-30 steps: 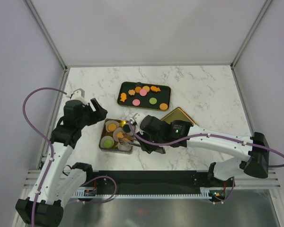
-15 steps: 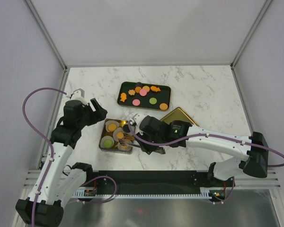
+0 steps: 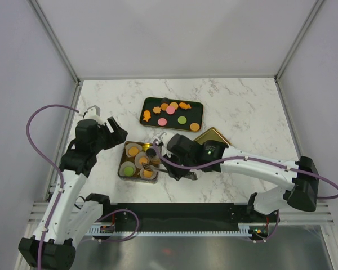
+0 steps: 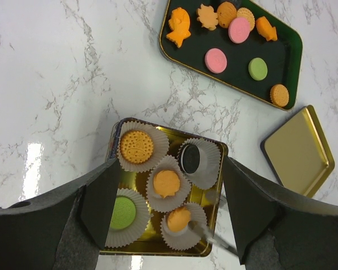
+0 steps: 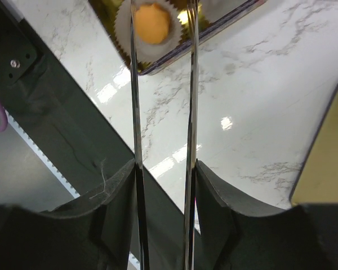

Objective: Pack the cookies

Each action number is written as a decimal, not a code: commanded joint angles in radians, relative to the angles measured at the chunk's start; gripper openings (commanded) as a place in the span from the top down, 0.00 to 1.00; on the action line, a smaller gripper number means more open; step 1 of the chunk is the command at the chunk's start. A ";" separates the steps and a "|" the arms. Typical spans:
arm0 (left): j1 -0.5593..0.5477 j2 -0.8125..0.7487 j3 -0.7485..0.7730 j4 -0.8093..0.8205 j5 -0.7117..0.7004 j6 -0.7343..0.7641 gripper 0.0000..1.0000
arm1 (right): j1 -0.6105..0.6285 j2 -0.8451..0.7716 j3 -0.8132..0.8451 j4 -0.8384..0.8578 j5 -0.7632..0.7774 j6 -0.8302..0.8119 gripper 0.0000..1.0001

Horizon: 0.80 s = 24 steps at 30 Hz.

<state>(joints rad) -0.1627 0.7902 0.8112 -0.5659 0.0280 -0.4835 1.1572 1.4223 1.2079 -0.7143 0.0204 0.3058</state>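
Note:
Several orange, pink and green cookies lie on a black tray, also in the left wrist view. A gold tin holds paper cups with cookies: orange, dark, orange, green and orange. My right gripper is shut on metal tweezers. Their prongs stand apart over the near-right cup's orange cookie. My left gripper is open and empty, above the tin.
The tin's gold lid lies on the marble to the right of the tin, and shows in the left wrist view. The black base rail runs along the table's near edge.
The right arm has moved only a little with the tweezers. An orange cookie now shows in the near-right cup. The left arm has not moved.

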 commanded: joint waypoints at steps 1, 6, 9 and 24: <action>0.008 -0.011 0.000 0.040 0.000 0.029 0.19 | -0.141 -0.057 0.077 0.027 -0.019 -0.043 0.49; 0.008 -0.013 -0.001 0.041 0.021 0.031 0.19 | -0.507 -0.048 0.117 0.059 -0.114 -0.103 0.48; 0.008 -0.014 -0.003 0.046 0.032 0.026 0.19 | -0.722 -0.001 0.134 0.113 -0.139 -0.097 0.49; 0.006 0.004 -0.018 0.058 0.081 0.023 0.19 | -1.133 0.365 0.139 0.455 0.098 -0.005 0.49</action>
<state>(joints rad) -0.1627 0.7876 0.7986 -0.5488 0.0811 -0.4839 0.0196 1.7618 1.3350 -0.3801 0.0700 0.2844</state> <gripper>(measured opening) 0.808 0.513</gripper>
